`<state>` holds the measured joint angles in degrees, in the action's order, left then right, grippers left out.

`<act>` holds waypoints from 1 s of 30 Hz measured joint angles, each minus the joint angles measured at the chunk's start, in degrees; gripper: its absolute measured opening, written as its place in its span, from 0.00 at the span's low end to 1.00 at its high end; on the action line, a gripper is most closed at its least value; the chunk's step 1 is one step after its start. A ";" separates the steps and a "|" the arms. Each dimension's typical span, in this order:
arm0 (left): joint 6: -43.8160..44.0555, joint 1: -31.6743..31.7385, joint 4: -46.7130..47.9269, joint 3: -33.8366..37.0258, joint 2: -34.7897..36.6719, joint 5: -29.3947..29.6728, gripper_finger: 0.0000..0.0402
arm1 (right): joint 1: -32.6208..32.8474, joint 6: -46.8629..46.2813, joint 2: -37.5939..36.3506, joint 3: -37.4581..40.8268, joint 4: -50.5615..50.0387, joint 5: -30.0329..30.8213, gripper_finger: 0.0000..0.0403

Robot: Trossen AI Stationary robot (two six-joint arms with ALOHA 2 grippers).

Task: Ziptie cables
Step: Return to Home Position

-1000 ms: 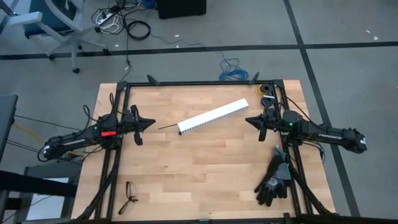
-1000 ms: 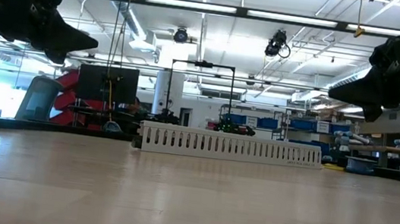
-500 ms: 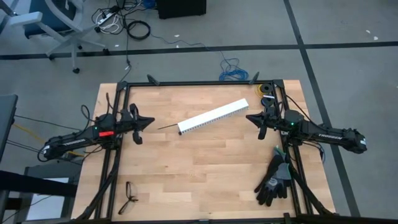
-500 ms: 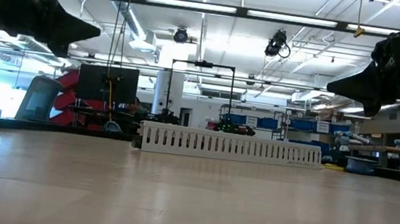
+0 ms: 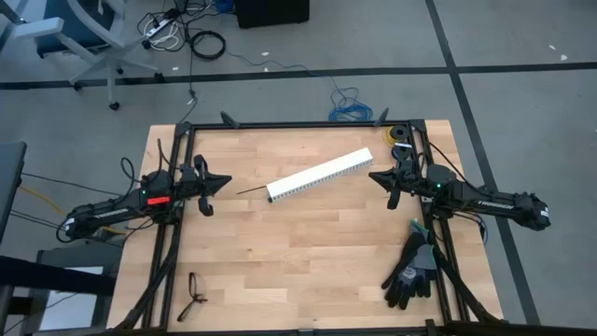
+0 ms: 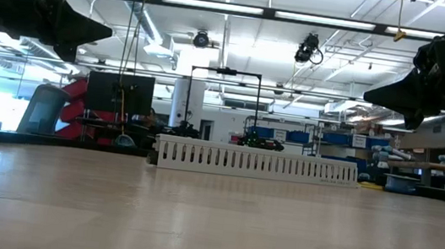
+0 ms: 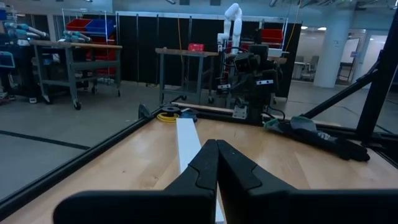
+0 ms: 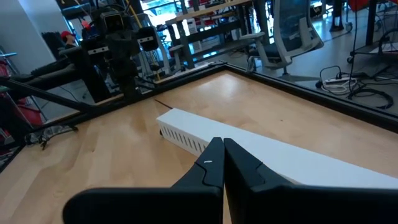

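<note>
Hovering left of the white duct (image 5: 320, 175), left gripper (image 5: 227, 181) — jaws pressed together, right gripper (image 5: 372, 177) right of it, jaws closed too

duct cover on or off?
On: the white duct shows a smooth solid top in the right wrist view, slots only on its side.

High view straight down on whole table (image 5: 280, 243); low view at tabletop level, facing room; wrist views face inward; all share white duct (image 5: 320, 175).
</note>
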<state>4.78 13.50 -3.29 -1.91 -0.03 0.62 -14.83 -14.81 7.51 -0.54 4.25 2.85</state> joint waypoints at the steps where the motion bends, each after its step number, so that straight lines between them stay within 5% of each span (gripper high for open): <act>1: 0.00 0.00 0.00 0.00 0.00 0.00 0.04 | 0.00 -0.02 0.00 0.00 0.00 0.00 0.00; 30: 0.00 -0.02 -0.02 -0.11 0.00 0.00 0.04 | 0.00 -0.04 0.00 0.00 0.04 0.02 0.00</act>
<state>4.78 13.47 -3.31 -2.02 -0.03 0.62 -14.83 -14.85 7.51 -0.54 4.29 2.87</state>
